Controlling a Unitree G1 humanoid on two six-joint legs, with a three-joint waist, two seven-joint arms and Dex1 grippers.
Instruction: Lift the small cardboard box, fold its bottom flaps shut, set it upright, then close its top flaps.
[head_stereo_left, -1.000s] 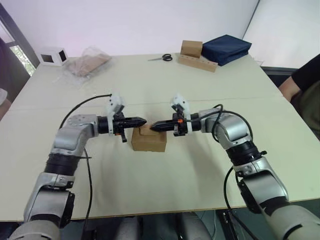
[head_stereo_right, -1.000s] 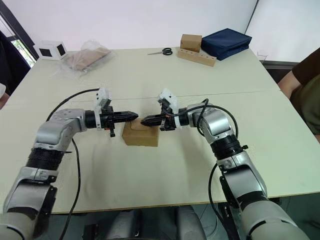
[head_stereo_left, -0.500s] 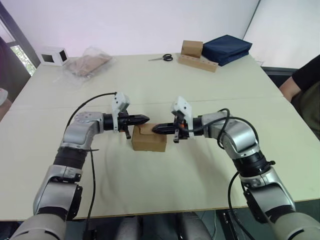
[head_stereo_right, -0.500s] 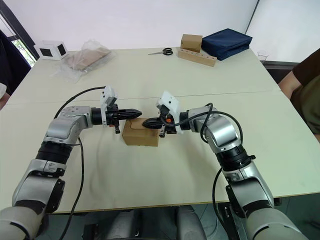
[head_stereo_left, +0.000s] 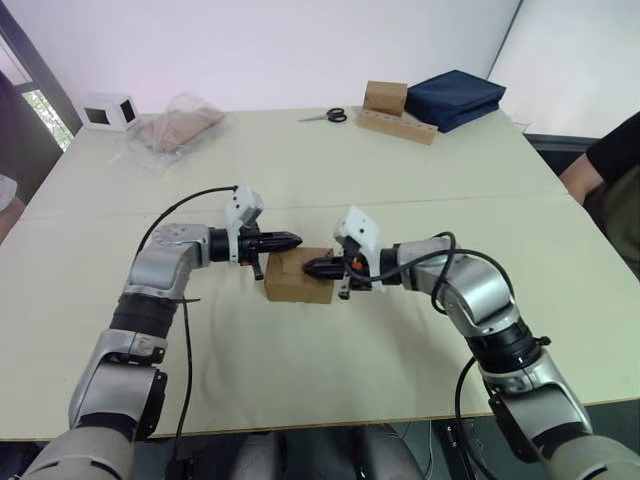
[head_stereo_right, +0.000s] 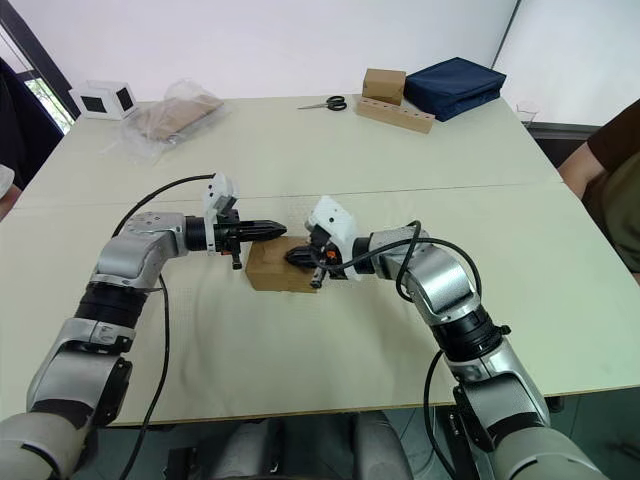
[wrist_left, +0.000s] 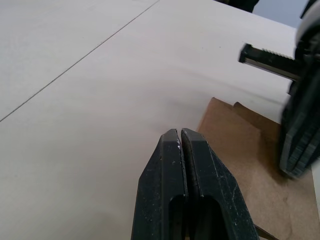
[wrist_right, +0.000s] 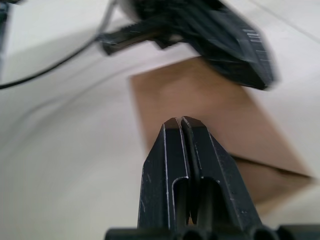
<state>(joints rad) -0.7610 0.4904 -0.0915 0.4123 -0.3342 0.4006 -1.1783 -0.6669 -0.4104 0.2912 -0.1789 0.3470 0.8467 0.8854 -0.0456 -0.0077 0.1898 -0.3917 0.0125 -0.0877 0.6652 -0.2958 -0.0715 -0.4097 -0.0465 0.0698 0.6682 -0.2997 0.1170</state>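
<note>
The small cardboard box (head_stereo_left: 296, 280), plain brown, rests on the table (head_stereo_left: 330, 180) between my two arms. My left gripper (head_stereo_left: 296, 240) is shut and empty, its tip over the box's far left top edge. From the other side, my right gripper (head_stereo_left: 309, 267) is shut too, its tip low against the box's top near the right side. The left wrist view has the shut left gripper (wrist_left: 180, 132) just short of the box (wrist_left: 235, 145). In the right wrist view, the shut right gripper (wrist_right: 181, 120) points onto the box's brown face (wrist_right: 210, 112).
At the table's far left stand a white box with dark windows (head_stereo_left: 105, 113) and a plastic bag (head_stereo_left: 178, 125). Scissors (head_stereo_left: 325, 116) lie at the far middle; a brown box (head_stereo_left: 385, 96) on a tan strip (head_stereo_left: 398, 126) and a navy bag (head_stereo_left: 452, 97) lie far right. A person (head_stereo_left: 612, 160) sits at the right edge.
My right gripper has moved left and down onto the box's top. My left gripper has crept a little to the right over the box's edge. Both stay shut.
</note>
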